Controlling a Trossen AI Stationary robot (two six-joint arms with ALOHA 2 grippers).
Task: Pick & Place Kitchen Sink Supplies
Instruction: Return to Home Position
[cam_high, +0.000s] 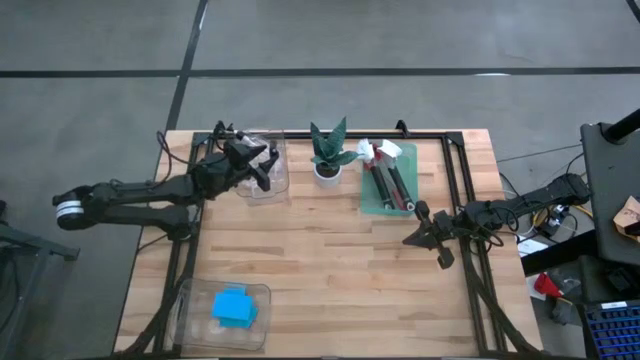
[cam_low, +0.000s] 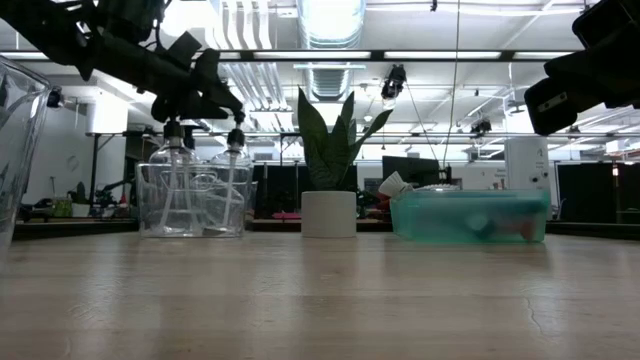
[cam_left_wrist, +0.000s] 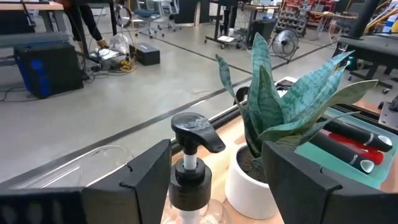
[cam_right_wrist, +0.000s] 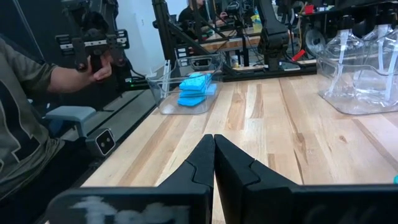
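Apart from the word "Test" on the right gripper, we can read no text, label, brand, number or sign in any of the views; whatever marks there may be on the room's equipment beyond the table are too small or blurred for us to make out.

We see a snake plant (cam_high: 329, 152) in a white pot on the wooden table (cam_high: 330, 270), just to the right of the left gripper (cam_high: 266, 172). A clear bin (cam_high: 268, 193) sits directly beneath that gripper. A green-tinted tray (cam_high: 370, 205) lies near the right gripper (cam_high: 410, 240), toward the table's far edge. A third clear tray (cam_high: 195, 320) stands well apart from both grippers. Ahead of the right gripper, past the table's edge, a person (cam_right_wrist: 25, 124) holds a black control handle (cam_right_wrist: 93, 46).
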